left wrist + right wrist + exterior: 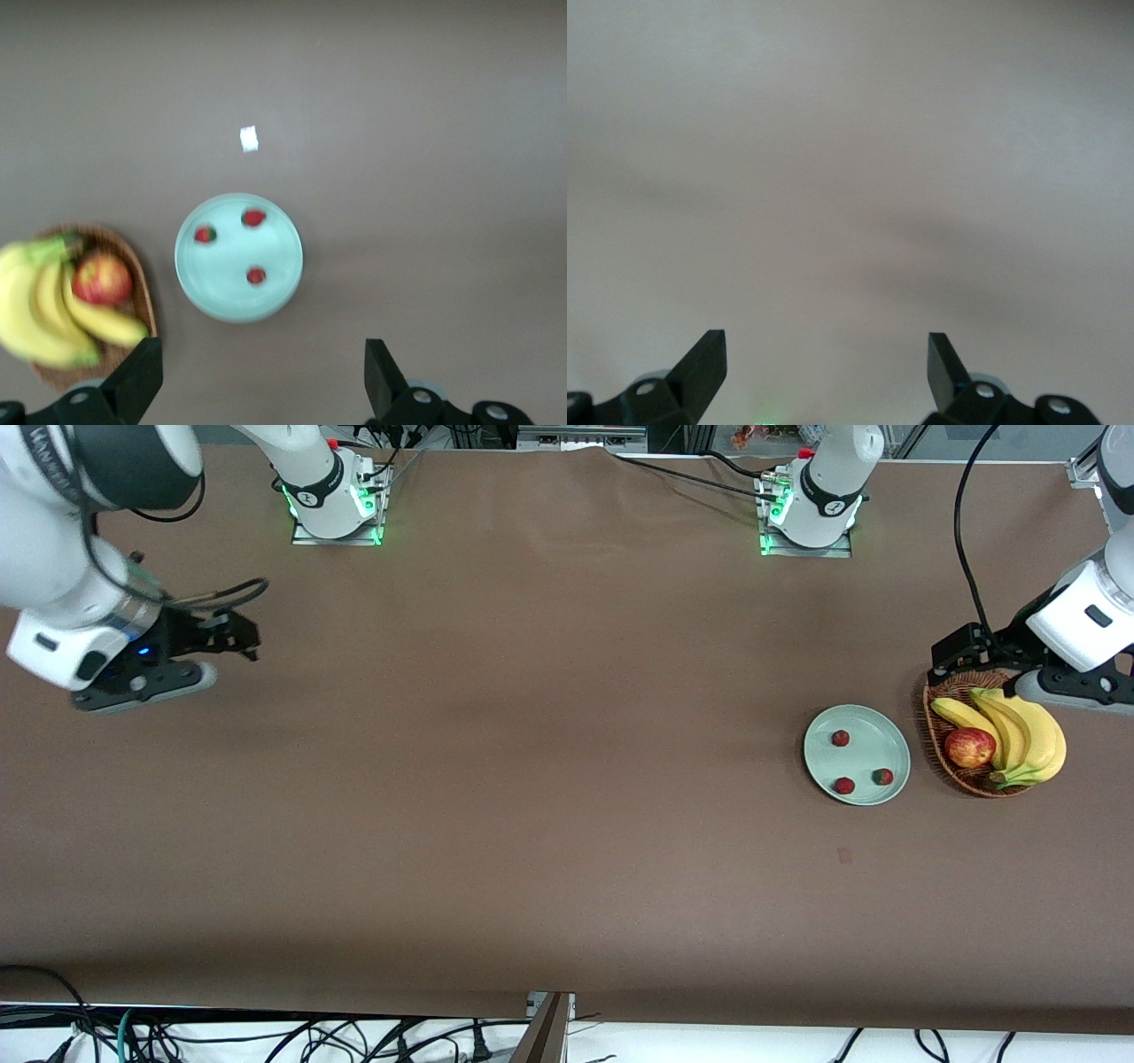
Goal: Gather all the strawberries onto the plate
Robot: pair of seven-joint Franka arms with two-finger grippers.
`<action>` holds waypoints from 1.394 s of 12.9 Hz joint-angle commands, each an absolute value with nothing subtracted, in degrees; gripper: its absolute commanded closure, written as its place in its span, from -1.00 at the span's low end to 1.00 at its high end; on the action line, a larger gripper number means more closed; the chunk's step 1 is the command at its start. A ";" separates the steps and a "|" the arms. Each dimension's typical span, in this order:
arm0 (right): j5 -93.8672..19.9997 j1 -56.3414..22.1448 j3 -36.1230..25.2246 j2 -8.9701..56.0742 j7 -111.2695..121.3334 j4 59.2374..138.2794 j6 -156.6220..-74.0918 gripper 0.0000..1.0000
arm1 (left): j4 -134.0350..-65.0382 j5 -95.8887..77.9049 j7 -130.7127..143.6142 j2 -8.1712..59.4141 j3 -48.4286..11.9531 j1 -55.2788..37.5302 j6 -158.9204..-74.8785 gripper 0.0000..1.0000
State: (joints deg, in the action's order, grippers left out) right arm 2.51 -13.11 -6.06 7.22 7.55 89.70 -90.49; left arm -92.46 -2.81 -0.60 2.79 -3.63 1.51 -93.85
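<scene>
Most of the desk (pixel 532 779) lies bare, so a gripper can pass freely across its middle and the right arm's end. Obstacles crowd only the left arm's end: the plate (pixel 877 731) with three strawberries (pixel 840 738), and just beside it the basket (pixel 930 722) of bananas (pixel 1028 735) and an apple (pixel 970 747).

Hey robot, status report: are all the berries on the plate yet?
Left gripper open, above basket; right gripper open, moving over bare table. Three strawberries on plate. Nothing in the way.
</scene>
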 commanded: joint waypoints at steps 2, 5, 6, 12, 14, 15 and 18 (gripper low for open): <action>2.81 -12.66 -8.26 5.46 8.01 86.05 -89.03 -0.99 | -90.44 -2.38 4.31 2.46 -2.64 -0.53 -89.65 -1.00; 2.99 -12.83 -8.17 5.89 7.73 85.69 -89.91 -0.99 | -90.18 -1.94 4.31 3.51 -2.55 -0.27 -89.65 -1.00; 2.73 -12.75 -8.26 5.98 7.82 85.69 -90.52 -0.99 | -89.65 -2.02 4.31 4.21 -2.55 -0.09 -89.65 -1.00; -0.78 -12.66 -8.35 4.92 8.35 86.57 -86.83 -0.99 | -88.51 -1.93 4.31 4.83 -2.64 0.18 -89.03 -1.00; -0.88 -12.57 -8.52 5.10 8.44 87.28 -87.80 -0.99 | -87.45 -1.93 4.31 5.80 -2.72 0.00 -88.77 -1.00; -0.53 -12.57 -8.61 4.75 8.26 87.19 -87.89 -0.99 | -87.45 -1.85 4.31 5.89 -2.81 0.00 -88.60 -1.00; 0.78 -12.57 -9.75 3.78 8.61 86.84 -87.89 -0.99 | -87.36 -1.93 4.31 5.89 -2.90 0.17 -88.59 -1.00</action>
State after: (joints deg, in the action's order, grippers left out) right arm 0.31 -12.83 -8.98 5.23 8.19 86.61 -87.74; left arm -89.84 -2.75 3.90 4.78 -2.85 0.24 -90.24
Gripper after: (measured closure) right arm 0.000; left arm 0.000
